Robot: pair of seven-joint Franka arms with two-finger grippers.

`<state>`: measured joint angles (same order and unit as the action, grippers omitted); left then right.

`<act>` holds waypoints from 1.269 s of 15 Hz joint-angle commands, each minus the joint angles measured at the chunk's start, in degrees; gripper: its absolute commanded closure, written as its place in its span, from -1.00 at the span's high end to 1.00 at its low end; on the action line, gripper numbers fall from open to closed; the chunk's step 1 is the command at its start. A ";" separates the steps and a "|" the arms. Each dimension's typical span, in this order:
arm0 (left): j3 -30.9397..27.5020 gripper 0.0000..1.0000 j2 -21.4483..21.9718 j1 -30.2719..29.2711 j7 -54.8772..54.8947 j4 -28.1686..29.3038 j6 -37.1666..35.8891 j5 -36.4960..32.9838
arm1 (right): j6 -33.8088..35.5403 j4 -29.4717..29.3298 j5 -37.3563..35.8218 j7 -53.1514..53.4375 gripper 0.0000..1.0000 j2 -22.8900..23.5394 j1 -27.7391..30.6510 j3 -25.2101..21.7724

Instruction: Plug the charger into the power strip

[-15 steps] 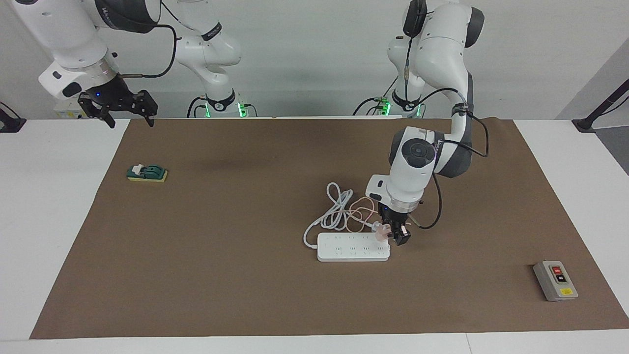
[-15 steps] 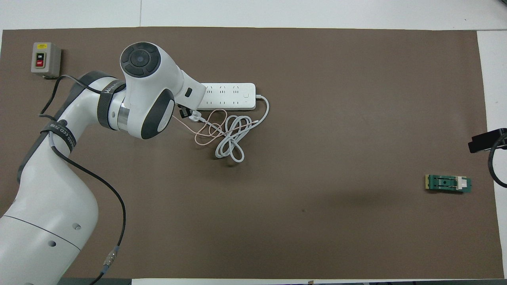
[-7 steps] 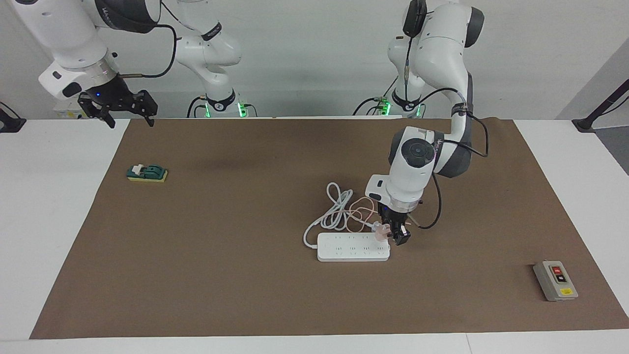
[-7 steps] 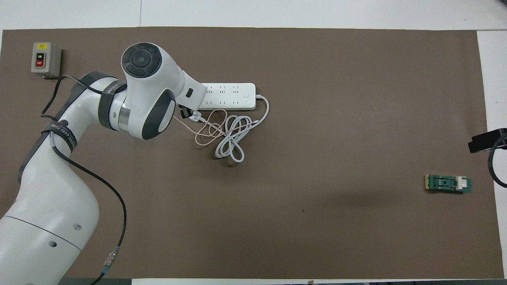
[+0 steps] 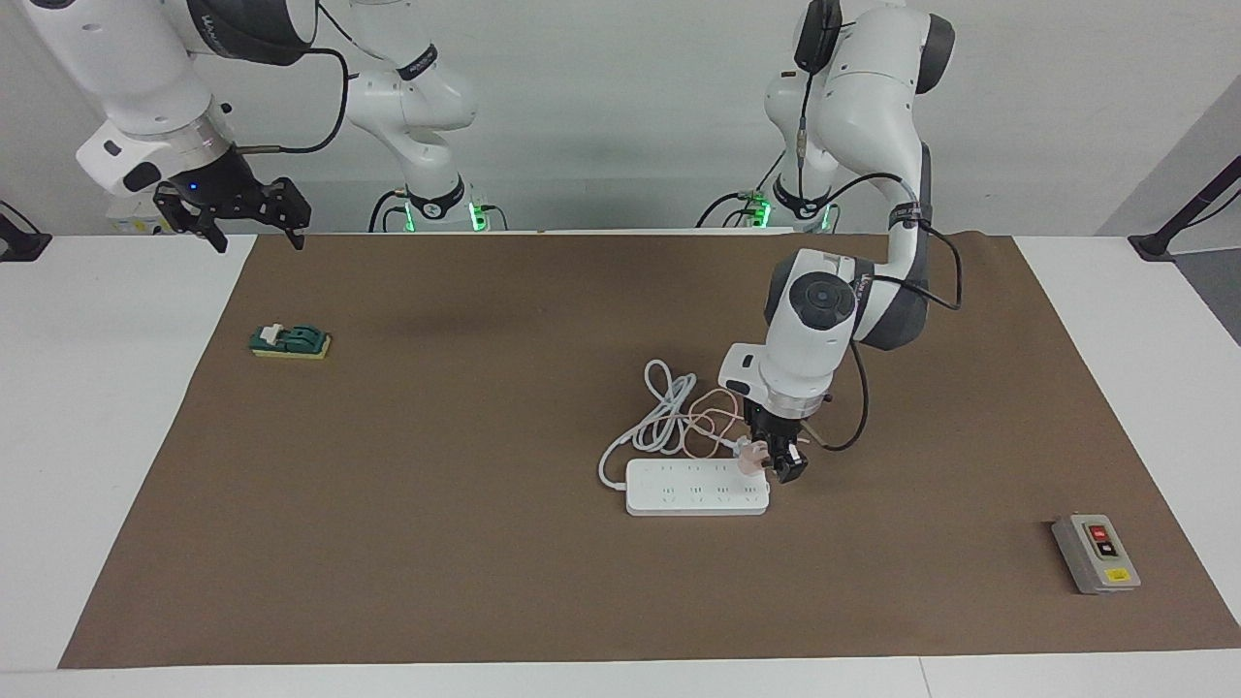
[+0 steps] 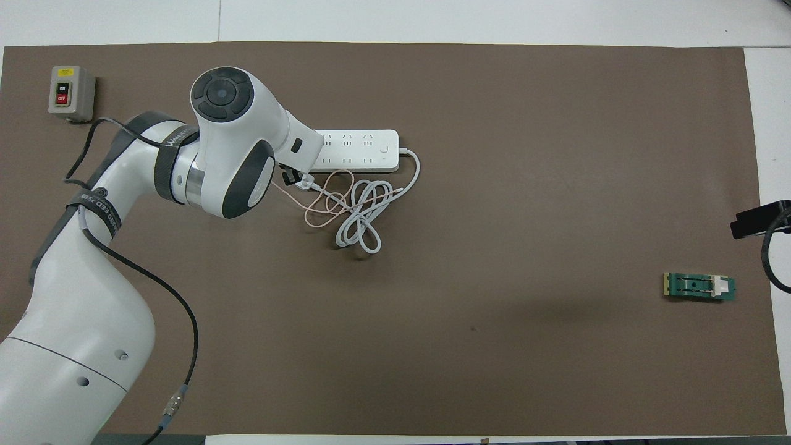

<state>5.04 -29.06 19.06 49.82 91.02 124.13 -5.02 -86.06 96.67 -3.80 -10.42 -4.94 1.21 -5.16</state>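
Pinching charger over power strip, left end effector, right end effector spread.

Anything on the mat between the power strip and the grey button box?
Nothing: in the facing view only bare brown mat lies between the power strip and the grey button box.

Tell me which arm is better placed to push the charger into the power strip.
Left. The left gripper is shut on the charger, right over the power strip at its end. The right gripper waits by the table's edge at the right arm's end.
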 commanded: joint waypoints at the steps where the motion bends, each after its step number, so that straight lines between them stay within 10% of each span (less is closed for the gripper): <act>1: -0.03 -1.00 0.94 0.18 -0.43 2.67 0.49 -0.34 | 0.28 0.89 -0.86 -0.92 1.00 -1.21 0.46 0.50; 19: 0.49 -1.00 0.94 -0.17 3.52 3.11 1.99 -0.42 | 0.28 0.89 -0.86 -0.92 1.00 -1.21 0.46 0.50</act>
<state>5.34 -28.88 19.06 51.57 91.41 124.21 -5.07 -86.06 96.67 -3.80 -10.42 -4.94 1.21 -5.16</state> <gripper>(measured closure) 0.648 0.000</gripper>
